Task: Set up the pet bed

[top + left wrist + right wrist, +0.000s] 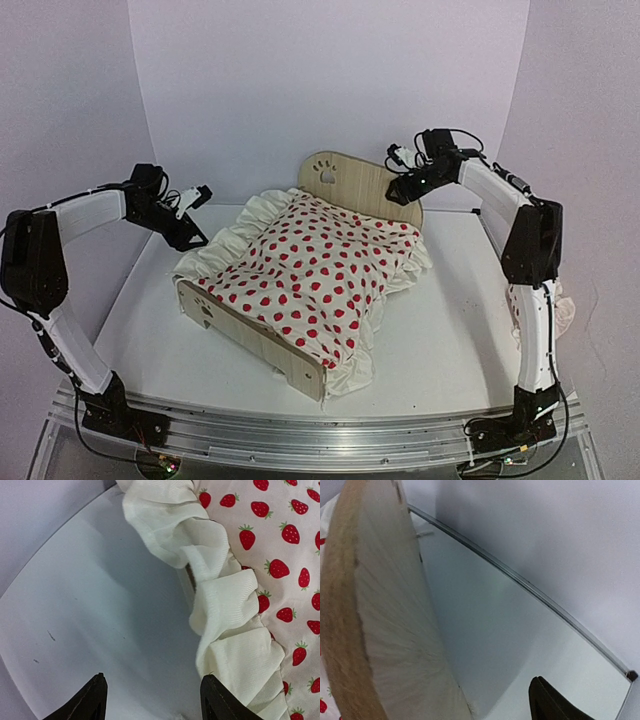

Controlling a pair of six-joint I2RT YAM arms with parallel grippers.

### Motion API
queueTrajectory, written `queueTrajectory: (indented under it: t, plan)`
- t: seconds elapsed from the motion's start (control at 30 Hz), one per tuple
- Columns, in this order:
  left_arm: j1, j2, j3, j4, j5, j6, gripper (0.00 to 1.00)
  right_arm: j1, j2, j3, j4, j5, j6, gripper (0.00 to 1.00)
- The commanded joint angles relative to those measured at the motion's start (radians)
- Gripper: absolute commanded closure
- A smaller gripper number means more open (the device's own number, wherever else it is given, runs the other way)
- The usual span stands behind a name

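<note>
Duvet (pixel 310 270) lies spread over the pet bed (pixel 345 182) at bench (pixel 450 340) centre; I judge only tidying remains. My left hand (pixel 198 197), at its 9 o'clock, stands apart, empty; right hand (pixel 400 156), 1 o'clock: empty.

Left end effector (pixel 152 680) — left — spread

Light-wood pet bed (pixel 245 332), cream duvet (pixel 320 265) printed with red, green-topped strawberries, white table (pixel 440 340)
</note>
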Motion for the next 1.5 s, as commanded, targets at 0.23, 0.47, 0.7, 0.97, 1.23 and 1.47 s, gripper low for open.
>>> queueTrajectory:
  t: [0.23, 0.47, 0.7, 0.97, 1.23, 1.47]
  plan:
    - [0.084, 0.060, -0.029, 0.077, -0.012, 0.131, 0.37, -0.047, -0.601, -0.465, 0.036, -0.100, 0.270, 0.02]
    - [0.061, 0.019, -0.136, 0.056, 0.143, 0.175, 0.39, -0.046, -0.833, -0.942, 0.043, -0.039, 0.529, 0.03]
    - [0.034, -0.062, -0.227, -0.010, 0.191, 0.291, 0.39, -0.028, -0.793, -1.140, 0.040, 0.278, 0.741, 0.18]
    - [-0.001, -0.151, -0.328, -0.024, 0.254, 0.263, 0.39, 0.130, -0.499, -0.901, 0.120, 0.275, 0.792, 0.18]
    - [-0.121, -0.294, -0.463, -0.066, 0.242, 0.323, 0.39, 0.137, -0.123, -0.463, 0.137, 0.077, 0.804, 0.17]
    - [-0.301, -0.303, -0.490, 0.074, 0.300, 0.270, 0.37, 0.178, 0.195, 0.098, 0.149, -0.087, 0.860, 0.19]
